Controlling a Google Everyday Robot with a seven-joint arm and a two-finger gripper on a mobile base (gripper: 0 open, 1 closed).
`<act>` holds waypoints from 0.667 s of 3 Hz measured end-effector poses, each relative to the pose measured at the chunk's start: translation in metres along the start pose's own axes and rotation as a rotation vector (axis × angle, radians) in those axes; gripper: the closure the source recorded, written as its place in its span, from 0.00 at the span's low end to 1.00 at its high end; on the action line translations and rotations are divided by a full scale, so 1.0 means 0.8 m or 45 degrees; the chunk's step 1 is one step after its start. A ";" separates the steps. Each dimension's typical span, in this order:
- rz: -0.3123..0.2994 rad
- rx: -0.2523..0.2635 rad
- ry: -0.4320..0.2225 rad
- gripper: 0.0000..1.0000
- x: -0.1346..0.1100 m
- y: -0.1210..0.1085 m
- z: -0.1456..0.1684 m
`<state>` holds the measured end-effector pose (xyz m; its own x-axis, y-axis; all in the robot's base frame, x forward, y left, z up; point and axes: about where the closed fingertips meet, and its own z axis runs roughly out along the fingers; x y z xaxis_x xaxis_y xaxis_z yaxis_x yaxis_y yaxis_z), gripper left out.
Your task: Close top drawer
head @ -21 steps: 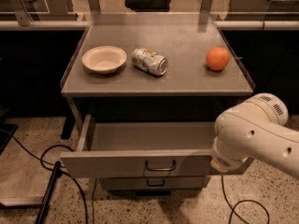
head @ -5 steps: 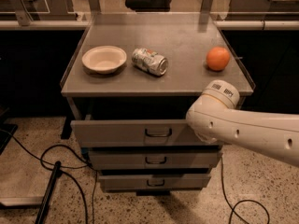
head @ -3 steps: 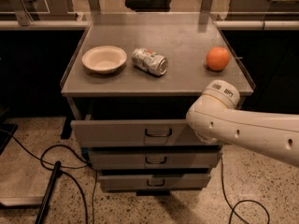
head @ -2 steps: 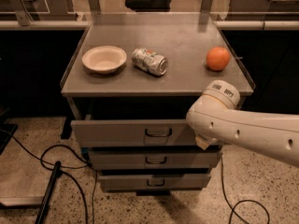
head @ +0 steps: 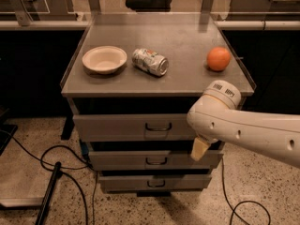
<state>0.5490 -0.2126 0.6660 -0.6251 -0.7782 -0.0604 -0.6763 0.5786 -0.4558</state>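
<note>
The top drawer [head: 131,126] is a wide grey metal front with a small dark loop handle [head: 158,126] at its centre, uppermost of three. It is pushed in, with its front standing only slightly proud of the cabinet under the grey tabletop [head: 187,41]. My white arm [head: 243,130] reaches in from the right and covers the drawer front's right end. My gripper [head: 200,149] shows only as a cream-coloured tip below the arm, in front of the gap between the top and middle drawers.
On the tabletop lie a white bowl [head: 104,59], a crushed can [head: 150,62] on its side and an orange [head: 219,59]. The middle drawer [head: 140,160] and bottom drawer [head: 140,182] are shut. Black cables [head: 61,172] run over the speckled floor at left.
Seven seconds ago the top drawer stood pulled far out; now it is pushed in. Over the last second the gripper opened and the cream gripper tip shows lower.
</note>
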 end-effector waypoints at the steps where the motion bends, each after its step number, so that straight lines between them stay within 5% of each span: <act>1: 0.000 0.000 0.000 0.20 0.000 0.000 0.000; 2: 0.000 0.000 0.000 0.42 0.000 0.000 0.000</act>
<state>0.5490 -0.2127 0.6660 -0.6251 -0.7782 -0.0604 -0.6763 0.5786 -0.4558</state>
